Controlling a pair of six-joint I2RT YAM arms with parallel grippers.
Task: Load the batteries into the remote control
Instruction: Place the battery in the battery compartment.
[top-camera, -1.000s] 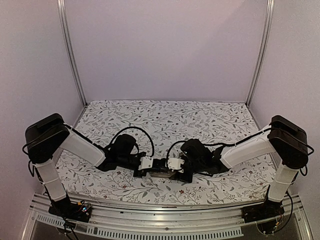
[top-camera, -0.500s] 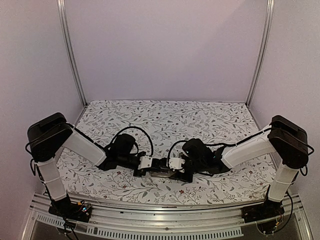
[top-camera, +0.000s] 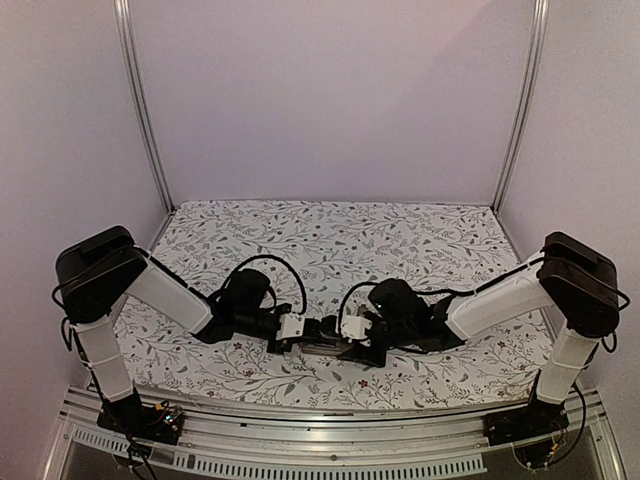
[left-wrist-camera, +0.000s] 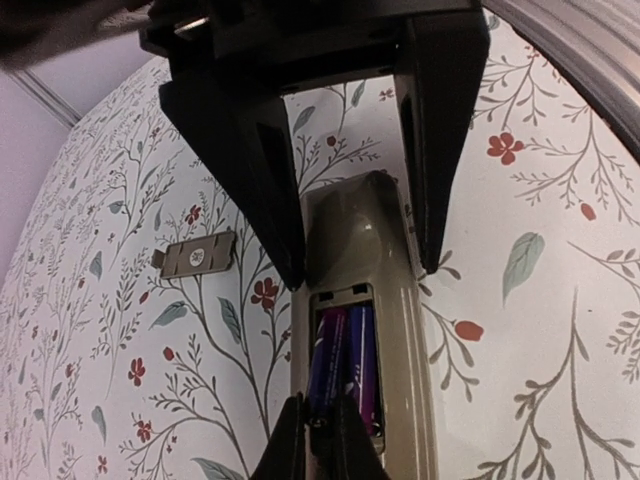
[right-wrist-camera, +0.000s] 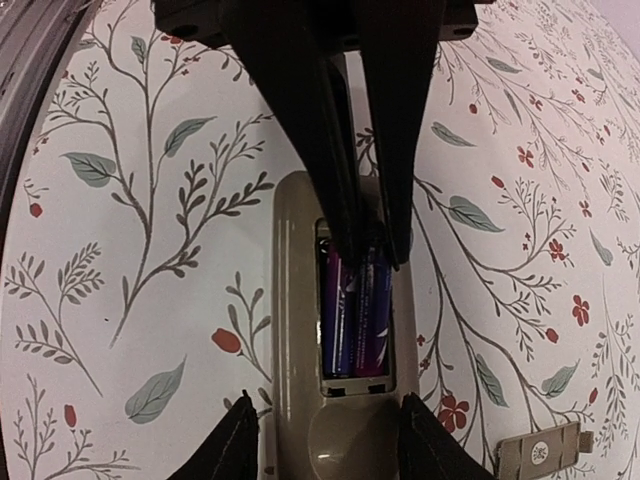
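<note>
From overhead you mostly just get both arms meeting low over the worktop (top-camera: 330, 240), close to the near edge and about midway between the left and right edges. The remote (left-wrist-camera: 370, 230) is buried under them there, so the wrist cams do the real work. It's lying back-up, and the recess (left-wrist-camera: 340, 293) has both batteries (right-wrist-camera: 355, 320) in it side by side. From the left wrist, one of them looks a bit skewed rather than dead straight. The right tool is spread about as wide as the remote and straddles its end, one finger on each long side. Looks like contact to me. The left tool has only a narrow gap and its tips are down at one end of the batteries. I honestly can't tell whether it's pinching one or just poking at them. Only the wrist views catch the little grey cover (left-wrist-camera: 195, 257), flat on the worktop just beside the remote, on the far-edge side, not touching it.
</note>
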